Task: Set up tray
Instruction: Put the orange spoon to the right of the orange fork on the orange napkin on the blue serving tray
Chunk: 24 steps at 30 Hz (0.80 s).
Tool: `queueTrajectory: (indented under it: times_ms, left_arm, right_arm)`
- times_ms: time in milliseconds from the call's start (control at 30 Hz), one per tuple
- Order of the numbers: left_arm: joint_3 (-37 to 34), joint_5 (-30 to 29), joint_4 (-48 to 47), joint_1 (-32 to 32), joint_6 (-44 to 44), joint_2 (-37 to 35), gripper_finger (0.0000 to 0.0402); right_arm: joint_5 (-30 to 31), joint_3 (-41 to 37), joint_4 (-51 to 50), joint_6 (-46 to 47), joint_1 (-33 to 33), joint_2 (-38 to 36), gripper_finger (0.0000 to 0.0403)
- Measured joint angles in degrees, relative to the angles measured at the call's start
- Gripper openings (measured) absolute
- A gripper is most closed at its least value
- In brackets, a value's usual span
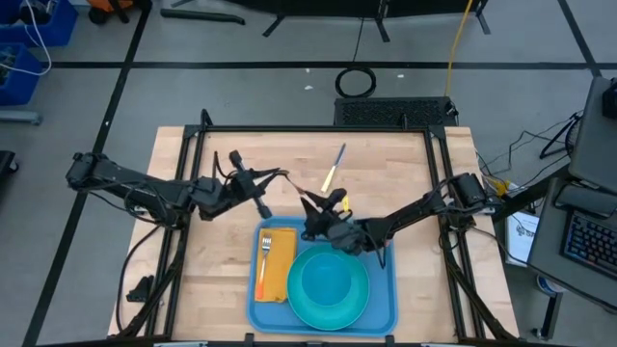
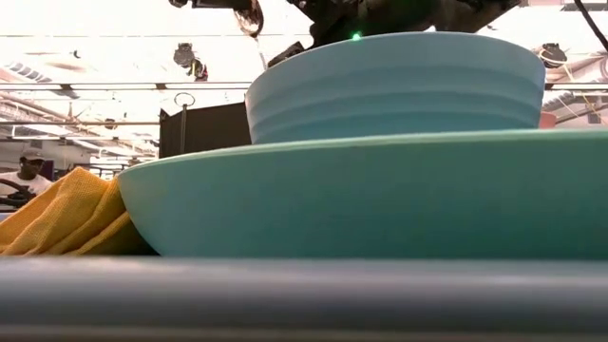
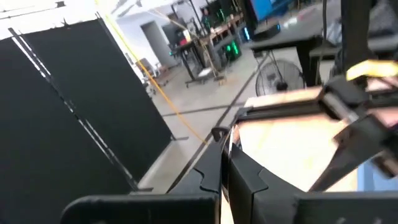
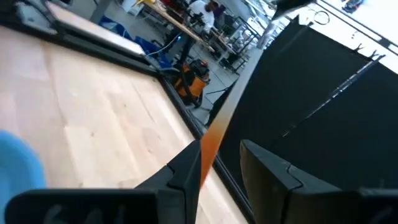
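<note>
— Where's the tray (image 1: pixel 384 291)?

— Bottom centre of the high view, flat on the bench (image 1: pixel 395 173). A turquoise plate (image 1: pixel 328 286) fills its right part. An orange-yellow napkin (image 1: pixel 280 278) lies along its left side with a fork (image 1: pixel 262 260) on top. In the low view a turquoise bowl (image 2: pixel 399 85) sits in the plate.

— The right gripper (image 1: pixel 310 220)?

— Just above the tray's upper edge, centre frame. Its jaws stand apart. In the right wrist view an orange strip (image 4: pixel 211 146) lies against one finger (image 4: pixel 186 168), with a clear gap to the other.

— And the left gripper (image 1: pixel 262 206)?

— Left of centre, over bare bench beside the tray's upper left corner. Its jaws are closed. The left wrist view shows a thin pale sliver between them, but I cannot tell what it is.

— Anything else?

— A utensil (image 1: pixel 334 168) with a yellow handle lies on the bench, upper centre, well apart from the tray.
</note>
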Motion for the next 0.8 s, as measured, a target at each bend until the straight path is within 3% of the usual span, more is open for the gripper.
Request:
queueTrajectory:
  times_ms: [200,367,533,800]
  left_arm:
    - [6.6,-1.4,-16.3,0.0,-5.5,0.0,0.0005]
    - [12.1,2.0,-29.7,1.0,-14.3,0.0,0.0005]
    - [16.2,8.0,-40.4,2.7,-21.6,0.0,0.0005]
    - [19.5,22.7,-47.9,5.6,-30.7,-1.5,0.0005]
  right_arm:
    - [6.7,-0.4,-1.2,-1.1,2.4,0.0,0.0103]
    - [7.5,-2.5,-1.4,-1.2,4.4,-1.9,0.0101]
    - [13.3,-6.8,-1.4,-0.5,5.8,-6.1,0.0102]
    - [13.0,-18.8,-1.3,10.0,7.2,-17.2,0.0102]
